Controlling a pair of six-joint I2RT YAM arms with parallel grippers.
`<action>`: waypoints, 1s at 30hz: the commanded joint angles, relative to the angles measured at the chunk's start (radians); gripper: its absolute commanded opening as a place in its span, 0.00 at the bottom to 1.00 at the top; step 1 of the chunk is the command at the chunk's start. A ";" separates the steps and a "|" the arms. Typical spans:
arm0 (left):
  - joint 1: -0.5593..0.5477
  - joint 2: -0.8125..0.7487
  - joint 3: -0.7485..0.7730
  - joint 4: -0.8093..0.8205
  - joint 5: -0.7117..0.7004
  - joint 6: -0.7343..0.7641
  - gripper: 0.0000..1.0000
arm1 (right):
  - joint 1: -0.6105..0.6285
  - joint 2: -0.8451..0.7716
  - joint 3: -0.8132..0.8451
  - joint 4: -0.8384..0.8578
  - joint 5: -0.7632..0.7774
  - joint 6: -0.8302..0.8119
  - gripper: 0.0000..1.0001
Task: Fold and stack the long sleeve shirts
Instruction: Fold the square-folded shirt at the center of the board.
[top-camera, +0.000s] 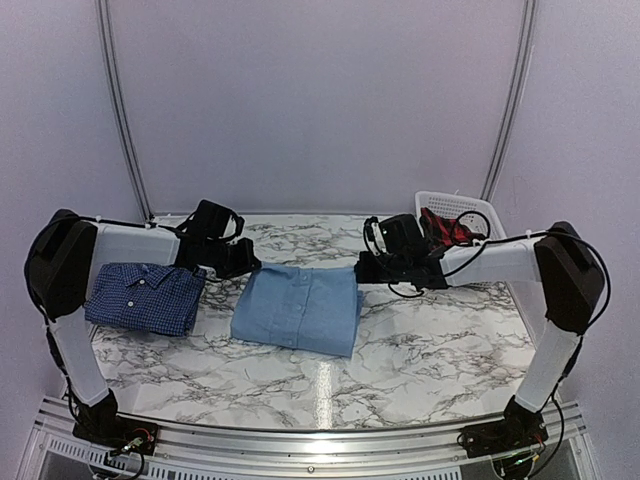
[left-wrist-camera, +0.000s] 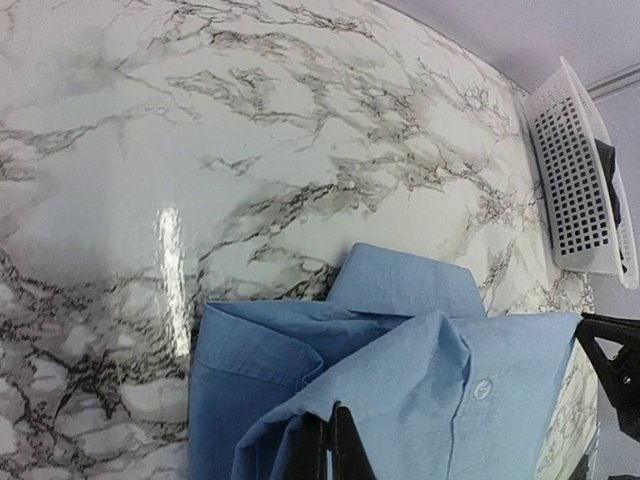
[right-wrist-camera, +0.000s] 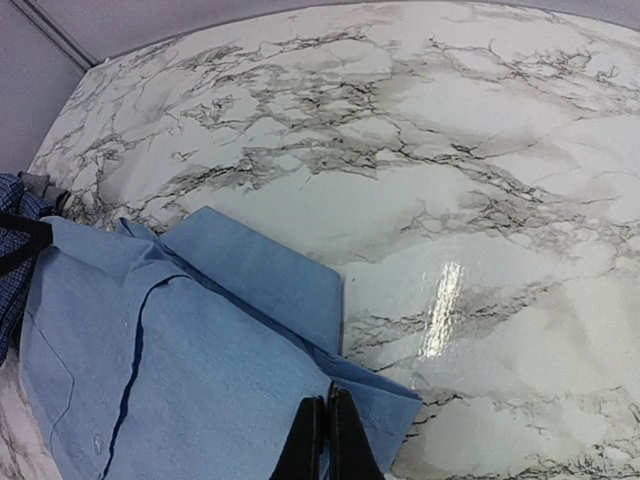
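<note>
Two folded shirts lie on the marble table in the top view. The light blue shirt sits mid-table, and the dark blue checked shirt lies to its left, apart from it. The left gripper is at the light blue shirt's far left corner and the right gripper at its far right corner. A white basket stands beyond that shirt, to the far right.

From the left wrist, the left gripper has its fingers pressed fully together, pinching an edge of the light blue shirt, whose cloth rises in a fold to the tips. The basket shows past the shirt, at the table's edge.

From the right wrist, the right gripper is likewise fully closed, its fingers nipping the light blue shirt at a corner. The dark blue checked shirt peeks in beyond the light blue shirt's opposite side.
</note>
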 joint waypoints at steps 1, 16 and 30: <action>0.011 0.132 0.114 -0.013 -0.005 0.047 0.00 | -0.040 0.109 0.034 0.060 0.056 -0.028 0.00; 0.032 0.151 0.195 0.009 -0.016 0.071 0.00 | -0.120 0.114 0.048 0.110 0.046 -0.033 0.00; 0.032 0.246 0.299 -0.007 -0.018 0.057 0.09 | -0.025 0.106 0.153 -0.027 -0.092 -0.069 0.09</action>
